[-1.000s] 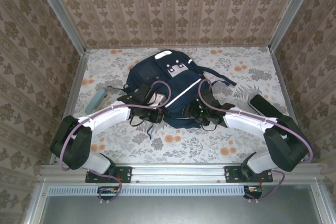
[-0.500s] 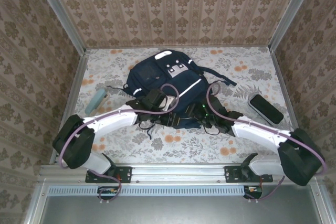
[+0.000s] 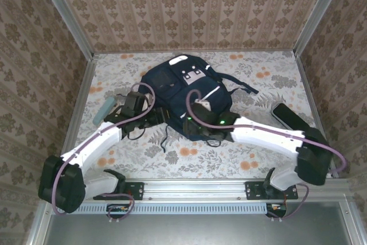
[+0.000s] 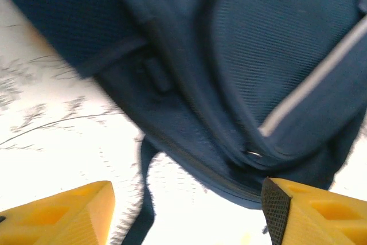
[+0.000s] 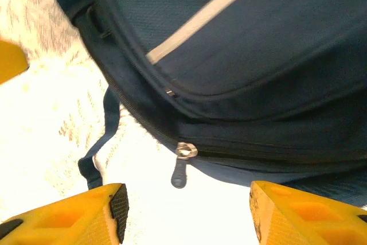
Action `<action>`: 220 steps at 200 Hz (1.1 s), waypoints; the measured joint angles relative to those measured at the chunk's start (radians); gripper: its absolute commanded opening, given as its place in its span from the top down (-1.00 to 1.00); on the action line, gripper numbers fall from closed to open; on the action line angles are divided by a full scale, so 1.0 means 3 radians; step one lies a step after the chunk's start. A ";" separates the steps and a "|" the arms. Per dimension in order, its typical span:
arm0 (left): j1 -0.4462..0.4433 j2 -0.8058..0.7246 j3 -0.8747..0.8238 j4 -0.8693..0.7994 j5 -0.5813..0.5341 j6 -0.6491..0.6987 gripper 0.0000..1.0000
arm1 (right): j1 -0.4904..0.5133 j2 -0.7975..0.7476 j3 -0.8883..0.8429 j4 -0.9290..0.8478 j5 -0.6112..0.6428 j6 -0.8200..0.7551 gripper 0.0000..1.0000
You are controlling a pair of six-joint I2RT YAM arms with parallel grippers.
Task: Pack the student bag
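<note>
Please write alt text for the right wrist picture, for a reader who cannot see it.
The right gripper, jaws open and empty, faces the zipper pull on the student bag. A white stripe crosses the navy fabric, and a dark strap lies on the flowered table.

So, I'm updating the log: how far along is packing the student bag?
Done: nothing visibly packed; the student bag lies on the table, its zip looking closed. In hand: left gripper and right gripper hover open, empty, at its near edge. Left: pale-blue tube and black case lie outside.
</note>
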 measured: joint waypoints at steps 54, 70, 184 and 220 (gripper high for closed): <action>0.0234 -0.0036 -0.0102 -0.0223 -0.0211 -0.0234 -0.67 | 0.0312 0.0900 0.0538 -0.0425 0.0273 0.0011 0.02; 0.0275 -0.0053 -0.0125 -0.0233 -0.0223 -0.0266 -0.73 | 0.0312 0.1006 0.0558 -0.0465 0.0300 0.0033 0.08; 0.0322 -0.0065 -0.0132 -0.0239 -0.0117 -0.0374 -0.93 | 0.0304 0.1228 0.0665 -0.0654 0.0515 0.0291 0.65; 0.0322 -0.0065 -0.0140 -0.0188 -0.0006 -0.0463 -0.92 | 0.0304 0.1212 0.0665 -0.0650 0.0518 0.0285 0.87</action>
